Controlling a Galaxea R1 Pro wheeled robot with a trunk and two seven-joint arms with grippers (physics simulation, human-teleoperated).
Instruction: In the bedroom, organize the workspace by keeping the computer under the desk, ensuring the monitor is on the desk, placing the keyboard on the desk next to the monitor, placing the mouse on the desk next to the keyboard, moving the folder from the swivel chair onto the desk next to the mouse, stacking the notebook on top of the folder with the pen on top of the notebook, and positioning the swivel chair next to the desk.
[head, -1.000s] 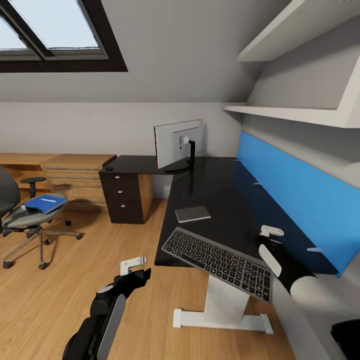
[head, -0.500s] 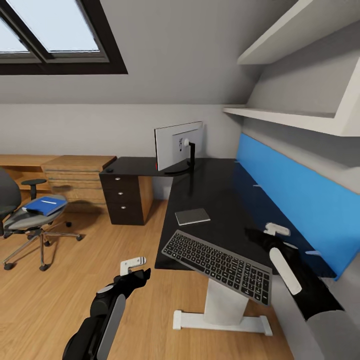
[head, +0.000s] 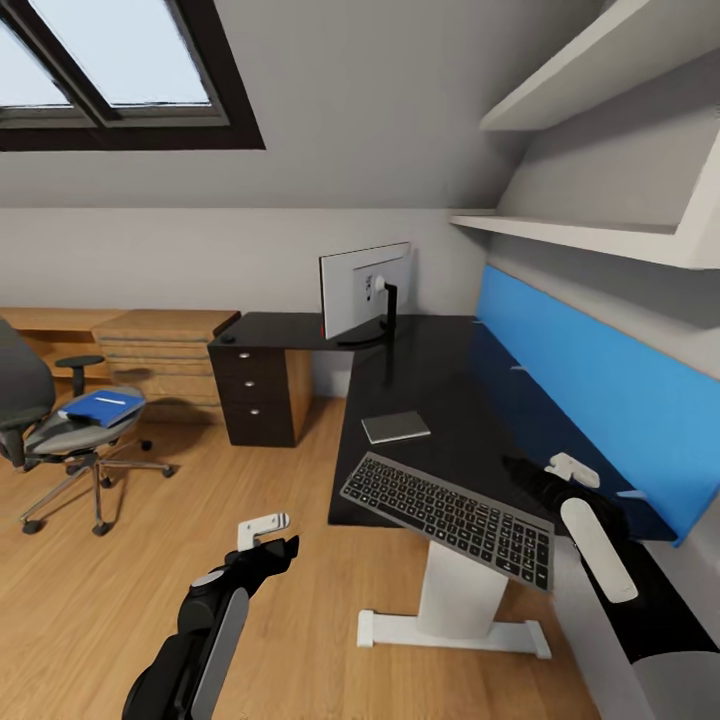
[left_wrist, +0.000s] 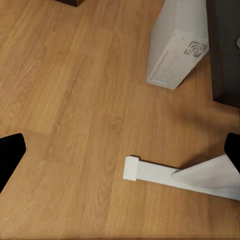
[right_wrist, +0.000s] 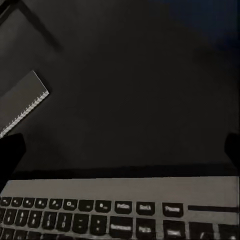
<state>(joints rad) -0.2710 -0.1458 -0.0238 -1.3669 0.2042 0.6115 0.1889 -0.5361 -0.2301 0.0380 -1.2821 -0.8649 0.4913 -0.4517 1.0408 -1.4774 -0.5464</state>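
The grey keyboard lies slantwise on the black desk, hanging over its near edge; its keys fill the low part of the right wrist view. My right gripper hovers open just beyond the keyboard's right end, holding nothing. A grey notebook lies mid-desk, and its spine shows in the right wrist view. The monitor stands at the far end. The blue folder with a white pen rests on the swivel chair. My left gripper is open over the floor. The white computer stands beneath the desk.
A dark drawer unit adjoins the desk, with a small dark object on top, perhaps the mouse. Wooden drawers line the far wall. A blue panel and white shelves back the desk. The white desk foot lies on the wood floor.
The camera has shifted slightly, sliding the scene to the right. My right forearm has swung lower and nearer, its gripper staying over the desk by the keyboard's right end. The left arm is unchanged.
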